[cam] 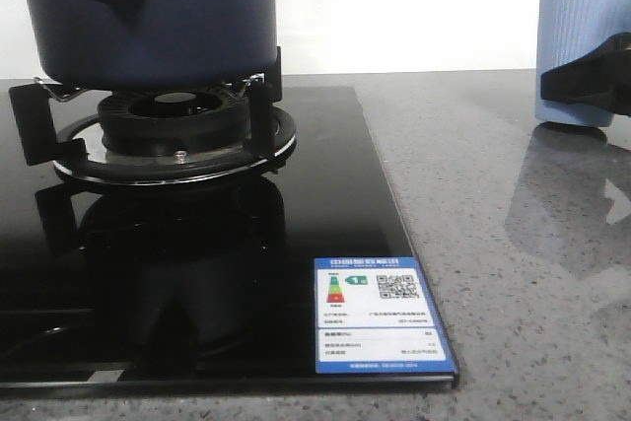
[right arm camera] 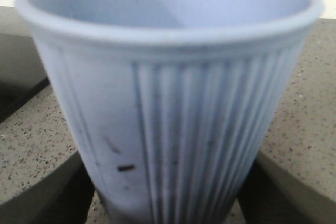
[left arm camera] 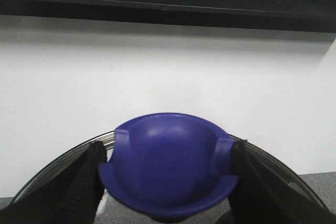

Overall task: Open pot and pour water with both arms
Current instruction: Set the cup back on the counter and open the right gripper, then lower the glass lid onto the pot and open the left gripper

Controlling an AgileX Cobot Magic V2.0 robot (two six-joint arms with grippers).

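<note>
Left hand has its two fingers on either side of the blue lid knob, seemingly clamped on it, so the lid comes off straight upward. Its pot sits on the burner. Right hand has fingers around the pale ribbed cup, holding it just above the worktop.

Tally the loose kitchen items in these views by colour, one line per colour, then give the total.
Dark navy blue: 1, the pot on the burner.
Pale blue: 1, the ribbed cup held just above the grey counter.
Purple-blue: 1, the lid knob, with its glass lid, between the left gripper's fingers.
Total: 3
</note>
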